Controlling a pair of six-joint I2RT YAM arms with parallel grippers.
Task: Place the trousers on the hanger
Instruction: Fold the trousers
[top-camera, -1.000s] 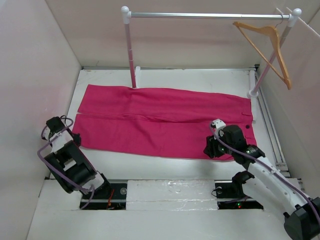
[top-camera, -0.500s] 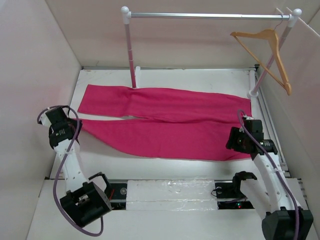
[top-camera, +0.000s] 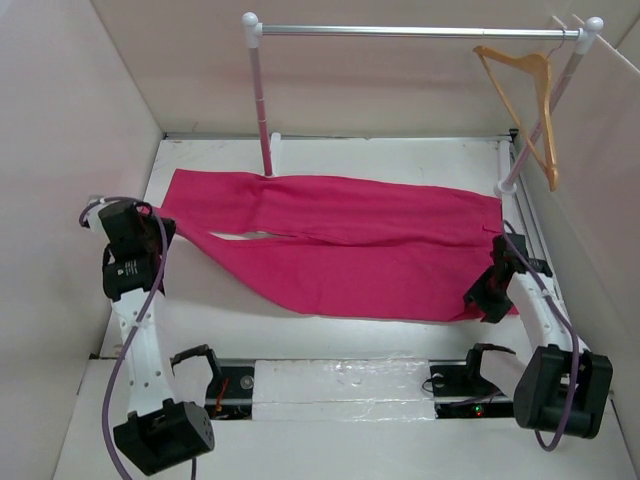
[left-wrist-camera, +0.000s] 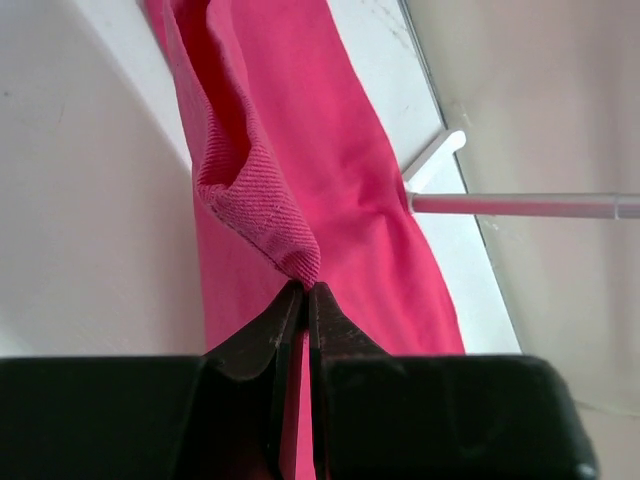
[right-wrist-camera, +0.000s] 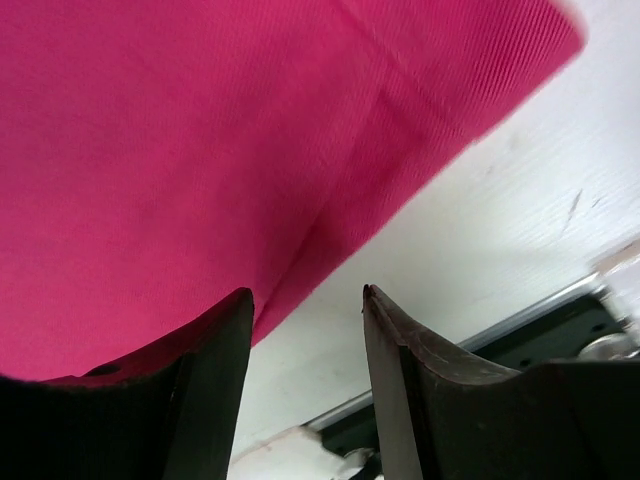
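The bright pink trousers (top-camera: 370, 240) lie spread across the white table, waist to the right. My left gripper (left-wrist-camera: 305, 290) is shut on a folded bit of the near leg's hem (left-wrist-camera: 270, 225) and holds it raised at the table's left side (top-camera: 160, 242). That leg slants back toward the far one's hem. My right gripper (right-wrist-camera: 305, 295) stands open at the waist's near right corner (top-camera: 487, 300), one finger over the fabric (right-wrist-camera: 200, 130) and the gap over bare table. The tan wooden hanger (top-camera: 549, 120) hangs from the rail's right end.
A silver rail (top-camera: 410, 31) on white posts (top-camera: 262, 100) spans the back of the table; one of its bars (left-wrist-camera: 520, 205) shows in the left wrist view. White walls close in on both sides. A dark track (top-camera: 330, 385) runs along the near edge.
My left gripper has carried the near leg's hem up and back, toward the far leg's hem. My right gripper has moved right to the waist's corner. The hanger has swung.
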